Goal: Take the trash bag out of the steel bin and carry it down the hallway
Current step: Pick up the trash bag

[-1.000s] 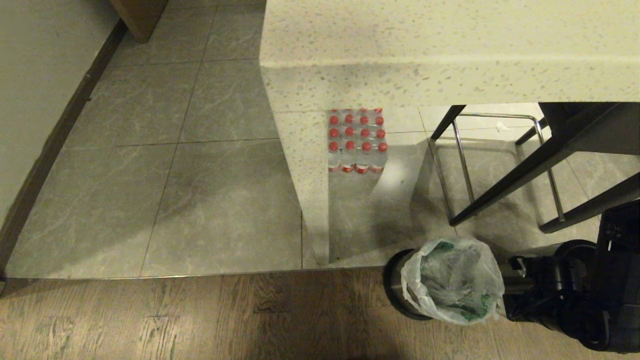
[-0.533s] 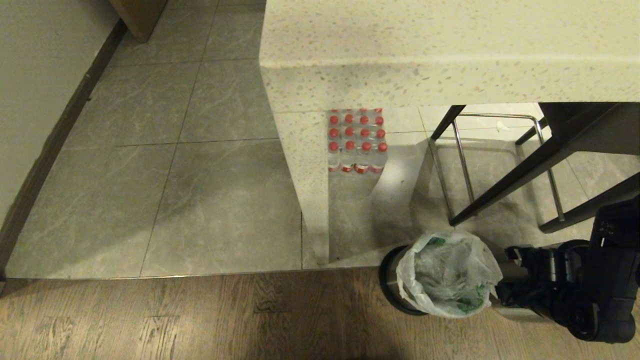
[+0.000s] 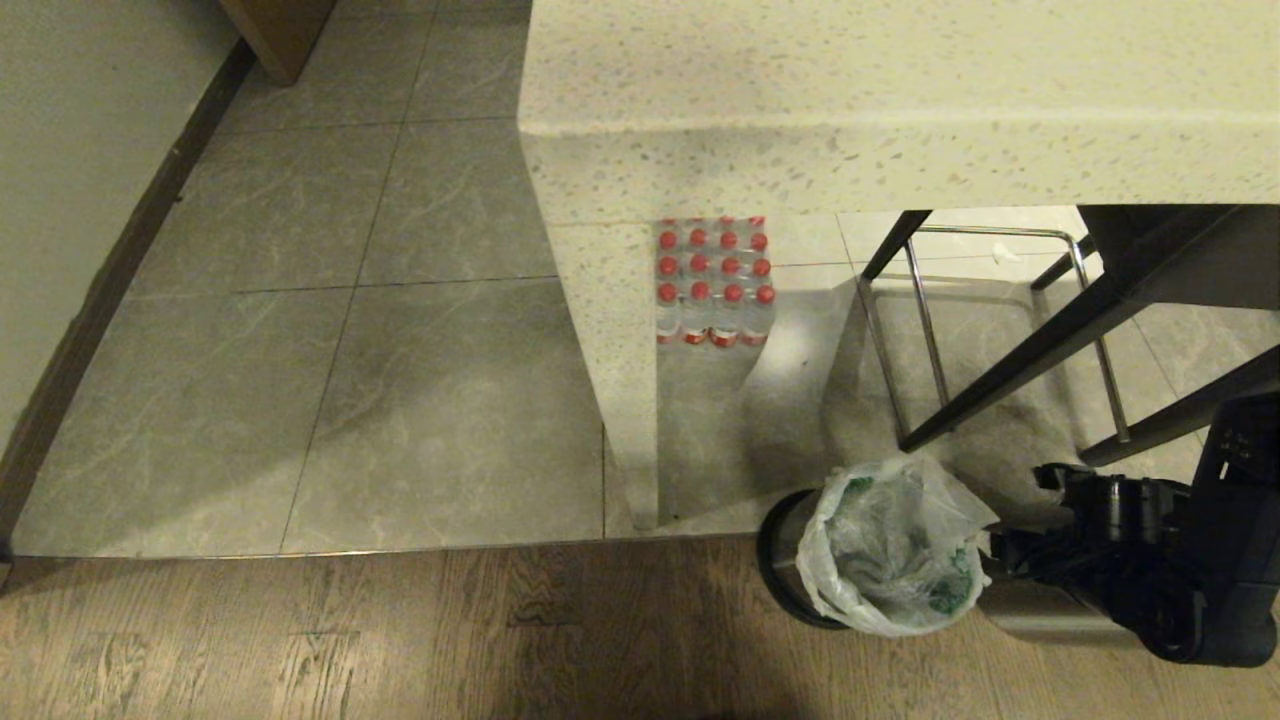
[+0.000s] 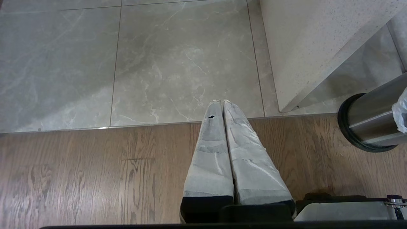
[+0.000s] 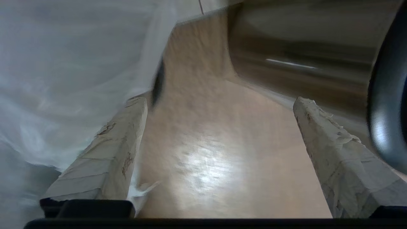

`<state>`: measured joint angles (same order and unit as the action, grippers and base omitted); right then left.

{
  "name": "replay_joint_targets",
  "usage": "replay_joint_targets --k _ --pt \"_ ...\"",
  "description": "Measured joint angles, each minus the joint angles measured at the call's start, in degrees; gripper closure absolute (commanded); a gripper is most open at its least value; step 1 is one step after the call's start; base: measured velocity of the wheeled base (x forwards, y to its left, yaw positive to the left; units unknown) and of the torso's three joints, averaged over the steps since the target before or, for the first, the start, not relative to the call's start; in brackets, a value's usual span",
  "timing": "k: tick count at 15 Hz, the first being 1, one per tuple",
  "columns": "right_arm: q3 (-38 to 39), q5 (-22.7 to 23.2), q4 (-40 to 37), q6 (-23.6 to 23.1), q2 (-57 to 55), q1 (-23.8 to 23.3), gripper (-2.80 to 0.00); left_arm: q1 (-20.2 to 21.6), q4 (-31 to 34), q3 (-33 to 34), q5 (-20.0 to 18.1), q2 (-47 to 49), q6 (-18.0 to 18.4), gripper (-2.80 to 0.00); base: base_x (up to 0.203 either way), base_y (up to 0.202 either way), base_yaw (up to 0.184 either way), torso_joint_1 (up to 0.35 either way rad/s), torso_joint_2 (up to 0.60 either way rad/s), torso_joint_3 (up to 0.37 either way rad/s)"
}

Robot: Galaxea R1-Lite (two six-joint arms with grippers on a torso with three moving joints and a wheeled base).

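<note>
Right gripper [image 5: 219, 101] jaws spread wide, nothing between them but wood floor; left gripper [image 4: 222, 102] jaws pressed shut, empty, parked above the floor seam. We see the scene biggest first: grey marble-look tiles of the hallway [image 3: 330, 330] run along the off-white wall and dark baseboard, meeting a strip of wood floor [image 3: 400, 640] nearest us. A speckled stone counter [image 3: 880, 90] fills the upper right, with black stool legs [image 3: 1010, 380] under it. The steel bin [image 3: 785, 570] stands on the wood floor just beside the counter's end panel. The trash bag [image 3: 895, 545] is in the bin, its translucent edge puffed up above and draped over the rim, green print visible inside. Our right gripper sits just to the right of the bin; in the right wrist view one finger lies against the bag film, the other near a second steel bin. A pack of red-capped bottles [image 3: 712, 282] sits under the counter.
</note>
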<state>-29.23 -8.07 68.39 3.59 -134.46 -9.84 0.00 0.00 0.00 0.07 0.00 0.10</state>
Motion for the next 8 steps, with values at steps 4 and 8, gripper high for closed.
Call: replay_joint_targets --k 4,8 --pt "-1.6 0.2 -0.4 9.6 1.7 0.0 -2.80 0.0 0.0 0.0 0.0 0.0 0.0 0.00 0.000 0.000 0.000 0.000 0.00 0.000" --pt "-2.4 2.3 -0.4 18.4 3.3 0.1 -2.80 0.0 0.0 0.0 0.0 0.0 0.0 0.00 0.000 0.000 0.000 0.000 0.00 0.000"
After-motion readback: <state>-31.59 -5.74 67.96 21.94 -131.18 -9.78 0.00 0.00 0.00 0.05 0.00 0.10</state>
